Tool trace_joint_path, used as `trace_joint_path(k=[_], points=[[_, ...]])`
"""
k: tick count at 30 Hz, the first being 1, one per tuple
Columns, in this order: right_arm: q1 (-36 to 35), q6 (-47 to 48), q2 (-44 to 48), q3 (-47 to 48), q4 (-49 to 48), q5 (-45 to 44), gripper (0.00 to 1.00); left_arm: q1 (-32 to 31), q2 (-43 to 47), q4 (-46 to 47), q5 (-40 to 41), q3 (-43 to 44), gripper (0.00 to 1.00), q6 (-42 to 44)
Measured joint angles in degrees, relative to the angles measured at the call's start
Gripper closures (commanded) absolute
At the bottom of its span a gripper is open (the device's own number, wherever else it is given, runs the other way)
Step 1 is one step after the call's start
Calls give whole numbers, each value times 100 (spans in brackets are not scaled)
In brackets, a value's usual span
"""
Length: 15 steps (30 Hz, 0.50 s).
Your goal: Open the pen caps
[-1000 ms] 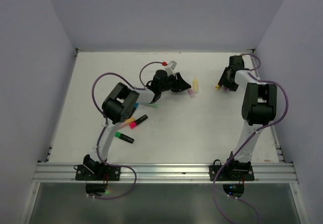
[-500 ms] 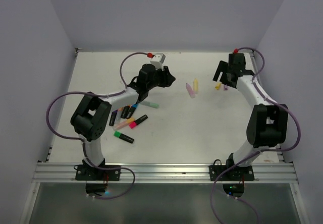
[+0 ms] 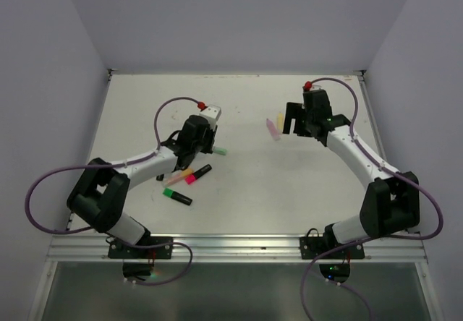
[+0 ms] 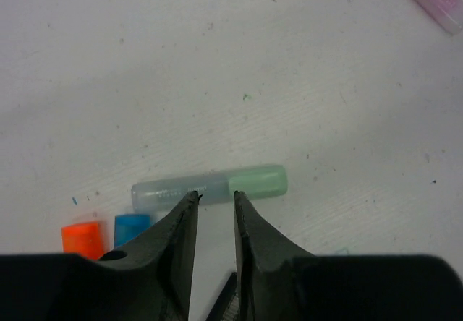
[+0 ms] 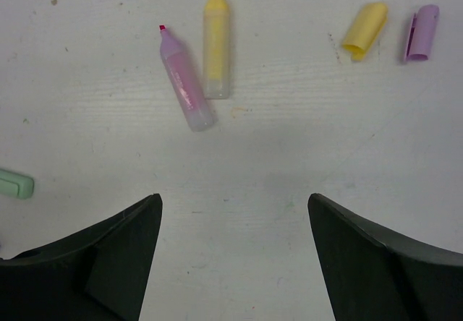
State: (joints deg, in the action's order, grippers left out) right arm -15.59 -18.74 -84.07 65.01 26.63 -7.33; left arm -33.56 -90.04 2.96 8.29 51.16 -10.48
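Top external: fixed high above and behind the arm bases, tilted down over the whole white table (image 3: 289, 183); far from the pale mint-green capped plastic highlighter (image 3: 218, 150), small and left of centre there.

Left wrist: very near, steeply down onto that highlighter (image 4: 210, 187), lying just beyond the black left gripper (image 4: 216, 194) at the bottom edge.

Right wrist: farther off the table, well to the highlighter's right, facing down past the black right gripper (image 5: 233, 199); only the highlighter's end (image 5: 14, 183) at the left edge.

Shared by all three: that highlighter.
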Motion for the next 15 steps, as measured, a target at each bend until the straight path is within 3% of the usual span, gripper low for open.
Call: trace_joint_path(k=[3,6,15], points=[[0,0,175,-142,17,7,15,-17,345,-48,-107,-415,90,-57],[0,-2,413,-232,28,76,15,-37,459,-46,-332,-686,97,-138],[-7,0,765,-525,-28,87,15,-70,-151,35,-944,-590,100,-249]])
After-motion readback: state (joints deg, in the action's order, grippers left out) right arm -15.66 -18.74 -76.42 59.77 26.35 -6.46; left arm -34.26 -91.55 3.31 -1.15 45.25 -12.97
